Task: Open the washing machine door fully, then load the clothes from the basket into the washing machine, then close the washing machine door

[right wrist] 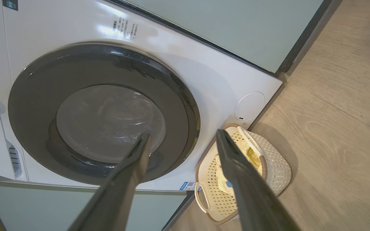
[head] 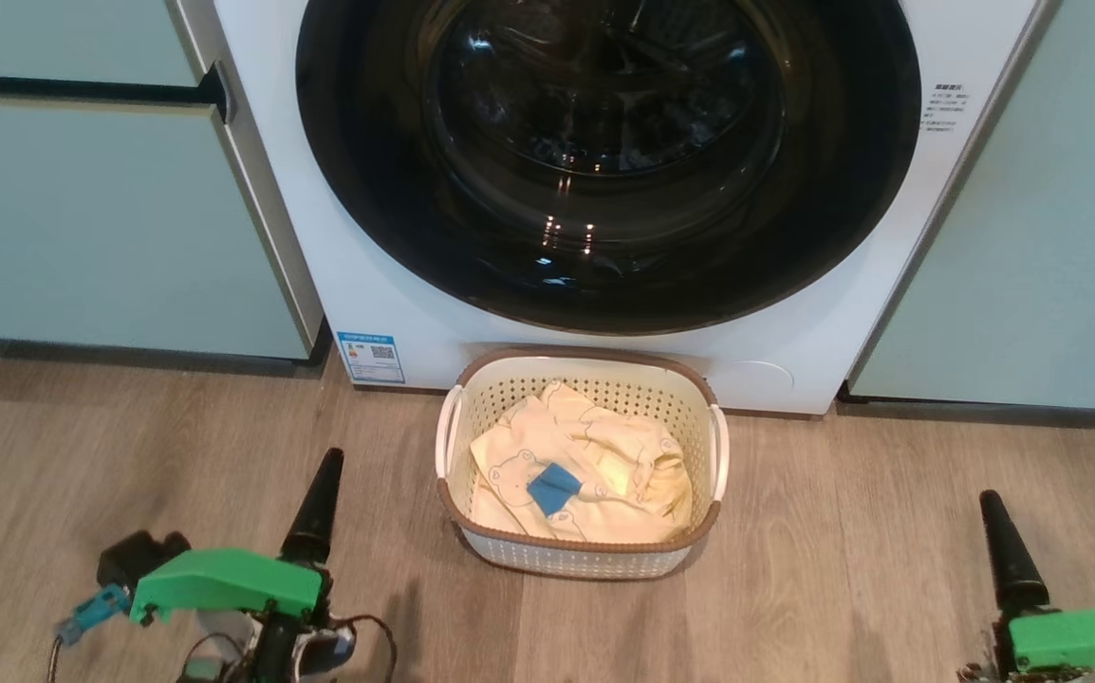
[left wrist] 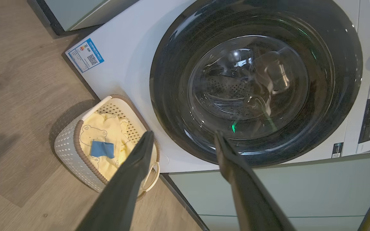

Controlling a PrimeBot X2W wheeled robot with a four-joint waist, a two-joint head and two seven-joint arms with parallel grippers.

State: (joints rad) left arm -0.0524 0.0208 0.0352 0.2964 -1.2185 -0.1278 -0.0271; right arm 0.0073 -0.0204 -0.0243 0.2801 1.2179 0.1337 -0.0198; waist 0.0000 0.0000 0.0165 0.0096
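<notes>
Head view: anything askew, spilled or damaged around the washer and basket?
Nothing stands out. The round glossy black washing machine door is shut, the small cream perforated plastic basket stands upright on the wooden floor before it, and the pale yellow bear-print clothes lie wholly inside.

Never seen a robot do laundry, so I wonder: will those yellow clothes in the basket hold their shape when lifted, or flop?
Probably flop: the clothes lie crumpled in soft folds, so they should sag and drape. Likely light, as the fabric looks thin. Folds overlap in the basket, so one pinch may lift several layers.
</notes>
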